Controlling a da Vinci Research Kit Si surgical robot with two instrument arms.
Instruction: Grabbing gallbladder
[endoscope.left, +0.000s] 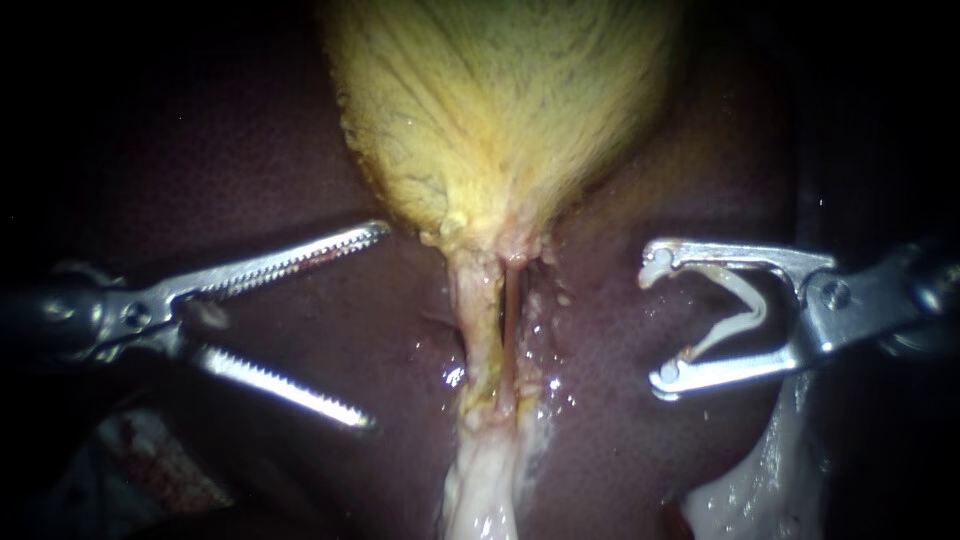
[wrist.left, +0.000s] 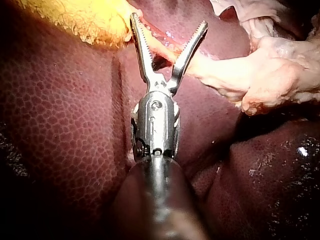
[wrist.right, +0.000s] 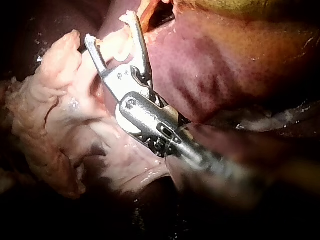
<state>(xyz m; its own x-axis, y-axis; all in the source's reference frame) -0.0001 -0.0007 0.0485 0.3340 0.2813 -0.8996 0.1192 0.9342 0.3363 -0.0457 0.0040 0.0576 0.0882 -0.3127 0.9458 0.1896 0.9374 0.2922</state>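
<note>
The yellow gallbladder (endoscope.left: 500, 110) hangs at the top centre and narrows to a neck. Two tubes run down from it, a pale left tube (endoscope.left: 478, 320) and a thinner right tube (endoscope.left: 512, 320). My left instrument (endoscope.left: 372, 326) stands left of the tubes, its toothed jaws wide open and gripping nothing. In the left wrist view those jaws (wrist.left: 168, 22) straddle the pale strand below the gallbladder (wrist.left: 85, 20) without closing on it. My right instrument (endoscope.left: 658, 322) is right of the tubes, jaws spread, with a white clip (endoscope.left: 735, 310) seated between them; this clip (wrist.right: 115, 45) also shows in the right wrist view.
Dark red liver (endoscope.left: 620, 440) surrounds the tubes on both sides. Pale fatty tissue (endoscope.left: 480, 490) lies below the tubes and more of it (endoscope.left: 770, 480) at the lower right. A lumpy pale mass (wrist.right: 55, 115) sits beside my right instrument.
</note>
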